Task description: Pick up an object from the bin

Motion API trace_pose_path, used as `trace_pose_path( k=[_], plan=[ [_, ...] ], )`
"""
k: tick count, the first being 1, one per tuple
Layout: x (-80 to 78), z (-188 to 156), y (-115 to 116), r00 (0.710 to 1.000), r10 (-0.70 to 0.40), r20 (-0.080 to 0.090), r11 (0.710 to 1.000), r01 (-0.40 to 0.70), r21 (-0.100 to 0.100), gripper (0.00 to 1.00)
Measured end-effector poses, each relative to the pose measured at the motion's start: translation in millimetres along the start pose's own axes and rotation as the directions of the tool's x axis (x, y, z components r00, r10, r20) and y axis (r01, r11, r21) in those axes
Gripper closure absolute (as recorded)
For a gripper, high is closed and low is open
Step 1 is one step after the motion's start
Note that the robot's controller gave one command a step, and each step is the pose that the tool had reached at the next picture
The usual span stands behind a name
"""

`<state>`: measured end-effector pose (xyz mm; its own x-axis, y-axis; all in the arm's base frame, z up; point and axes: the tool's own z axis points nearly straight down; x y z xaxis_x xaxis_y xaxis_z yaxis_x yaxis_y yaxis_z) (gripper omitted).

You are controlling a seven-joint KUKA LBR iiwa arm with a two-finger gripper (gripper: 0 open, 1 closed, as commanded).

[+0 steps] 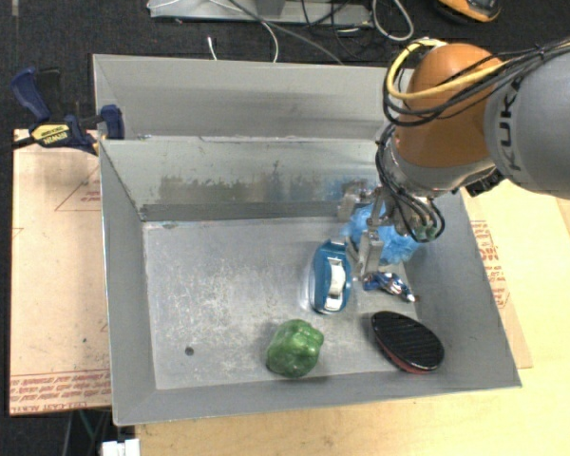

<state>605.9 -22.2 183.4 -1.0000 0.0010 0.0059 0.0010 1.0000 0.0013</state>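
My gripper [370, 253] hangs low at the right of the bin, under the arm's orange cover. It is right against a crumpled light-blue thing [395, 243], which it partly hides. Just left of it lies a blue and white oblong toy [330, 276], lengthwise on the bin floor. A small dark blue and white piece [393, 287] lies directly below the gripper.
A black oval object with a red rim [408, 341] lies near the front right corner. A green lumpy ball [294, 349] sits at the front middle. The arm and its cables cover the bin's back right corner.
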Motion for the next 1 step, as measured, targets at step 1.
trace_pose_path(
  k=[1],
  plan=[
    [-1.7, -4.3, 0.0, 1.000, -0.001, 0.008, 1.000, 0.001, 0.001, 0.00]
  ],
)
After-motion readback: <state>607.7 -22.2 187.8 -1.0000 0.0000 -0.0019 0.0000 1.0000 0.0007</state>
